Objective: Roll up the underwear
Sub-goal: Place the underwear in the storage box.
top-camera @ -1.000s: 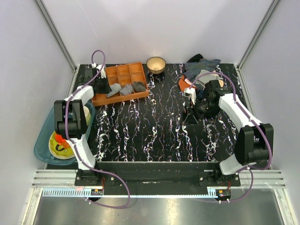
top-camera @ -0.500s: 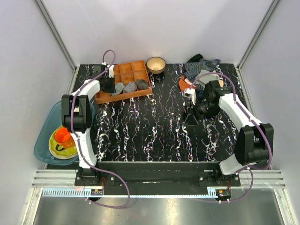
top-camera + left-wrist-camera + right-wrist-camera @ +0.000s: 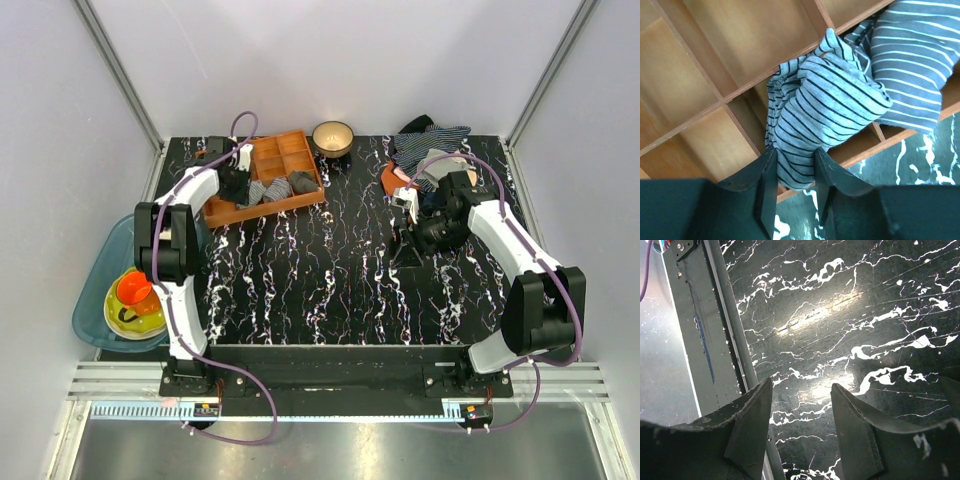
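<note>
The underwear (image 3: 825, 100) is a rolled bundle of pale cloth with thin dark stripes. It lies in a front compartment of the wooden tray (image 3: 700, 90), with one end hanging over the tray's front rim. My left gripper (image 3: 796, 150) is shut on that end, both fingers pressed against the cloth. From above, the underwear (image 3: 262, 190) shows just right of the left gripper (image 3: 240, 186), at the tray (image 3: 285, 150). My right gripper (image 3: 801, 385) is open over bare marbled table and holds nothing; from above the right gripper (image 3: 406, 242) sits right of centre.
A darker blue-grey striped roll (image 3: 920, 60) lies beside the underwear in the tray. A gold bowl (image 3: 332, 136) stands to the right of the tray. A pile of clothes (image 3: 430, 150) is at the back right. A blue basin (image 3: 95, 300) with dishes is off the left edge.
The left arm has swung right toward the tray, and the tray has turned and slid slightly with it. The right arm has not moved.
</note>
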`<act>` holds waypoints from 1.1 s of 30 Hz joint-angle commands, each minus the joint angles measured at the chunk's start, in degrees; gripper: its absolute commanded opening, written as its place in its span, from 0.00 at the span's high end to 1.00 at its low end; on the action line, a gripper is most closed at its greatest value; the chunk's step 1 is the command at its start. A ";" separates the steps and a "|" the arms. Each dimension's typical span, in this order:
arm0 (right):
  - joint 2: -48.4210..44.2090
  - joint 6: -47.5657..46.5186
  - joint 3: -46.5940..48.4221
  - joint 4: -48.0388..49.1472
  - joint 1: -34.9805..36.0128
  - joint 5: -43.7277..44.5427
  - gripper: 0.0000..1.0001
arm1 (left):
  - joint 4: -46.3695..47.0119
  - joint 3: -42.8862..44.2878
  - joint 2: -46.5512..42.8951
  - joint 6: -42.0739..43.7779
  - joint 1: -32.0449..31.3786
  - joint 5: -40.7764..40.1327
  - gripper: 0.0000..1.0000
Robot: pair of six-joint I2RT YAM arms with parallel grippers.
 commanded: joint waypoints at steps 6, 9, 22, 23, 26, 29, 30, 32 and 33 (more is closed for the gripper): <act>-2.27 -1.50 1.10 -1.38 -0.23 -2.55 0.41 | -9.20 5.97 -6.79 -0.80 0.36 3.45 0.51; -2.10 -1.50 1.10 -1.47 -0.32 -2.64 0.41 | -8.94 5.88 -7.14 -1.16 0.45 4.51 0.49; -0.96 -1.68 1.10 -1.82 -0.23 -2.46 0.41 | -5.94 12.81 -2.93 -3.88 0.54 11.89 0.64; -0.96 -1.68 1.10 -1.82 -0.23 -2.46 0.41 | -6.03 13.00 -2.22 -4.06 0.54 11.89 0.66; -0.61 -1.59 1.10 -1.82 -0.23 -2.38 0.41 | -6.12 13.44 0.24 -4.32 0.54 12.24 0.68; -0.34 -1.68 1.10 -1.91 -0.23 -2.11 0.41 | -6.56 12.92 2.44 -4.23 0.54 12.24 0.70; -0.25 -1.68 1.10 -1.91 -0.31 -2.11 0.41 | -6.56 12.65 3.22 -4.23 0.54 12.24 0.71; -0.08 -1.68 1.10 -1.91 -0.23 -1.94 0.41 | -6.65 11.77 3.85 -4.06 0.54 12.16 0.72; 0.10 -1.68 1.10 -1.91 -0.23 -1.94 0.41 | -6.82 10.99 4.46 -3.88 0.54 11.98 0.74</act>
